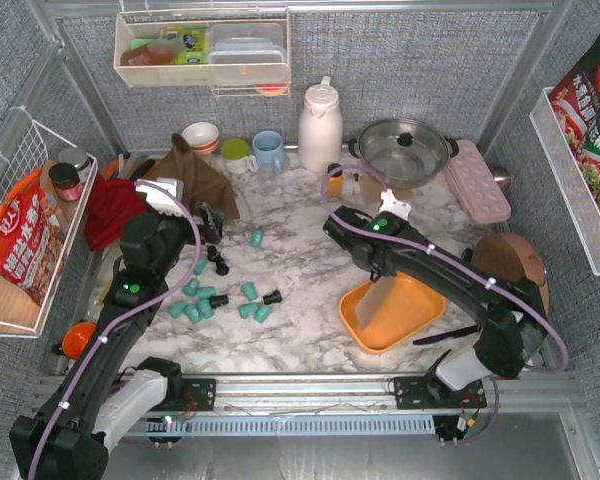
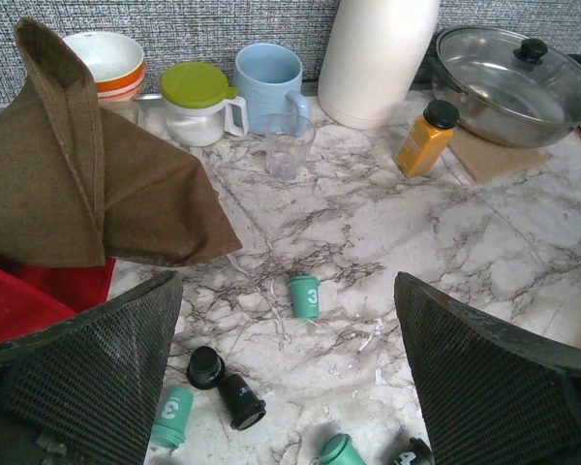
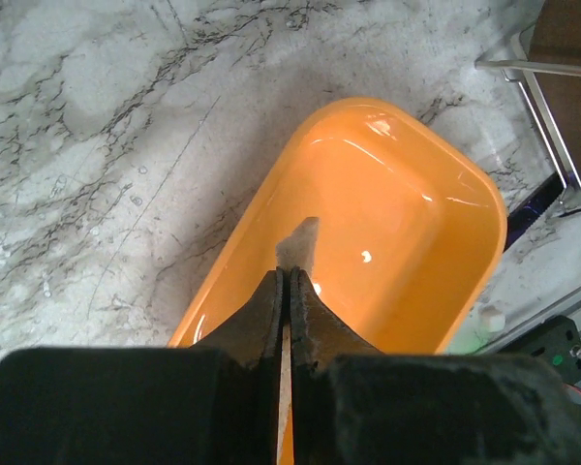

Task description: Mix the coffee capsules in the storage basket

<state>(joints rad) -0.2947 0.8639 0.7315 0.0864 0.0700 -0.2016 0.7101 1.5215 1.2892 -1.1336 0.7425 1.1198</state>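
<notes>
The storage basket (image 1: pixel 415 318), an orange tray, sits tilted at the front right with nothing in it. My right gripper (image 1: pixel 384 288) is shut on a thin beige piece above it; in the right wrist view the jaws (image 3: pixel 286 276) pinch this piece over the basket (image 3: pixel 387 203). The coffee capsules lie loose on the marble: a teal cluster (image 1: pixel 196 305), more teal ones (image 1: pixel 252 303), a lone teal one (image 1: pixel 257 238) and black ones (image 1: pixel 219 264). My left gripper (image 1: pixel 208 226) hangs open over them. The left wrist view shows a teal capsule (image 2: pixel 305 295) and a black one (image 2: pixel 240 400) between the wide fingers (image 2: pixel 97 378).
At the back stand a white thermos (image 1: pixel 320 125), a lidded steel pot (image 1: pixel 405 150), a pink egg tray (image 1: pixel 477 180), an amber bottle (image 1: pixel 334 181), a blue mug (image 1: pixel 268 150) and a brown cloth (image 1: pixel 202 175). A wire rack (image 1: pixel 15 235) hangs on the left.
</notes>
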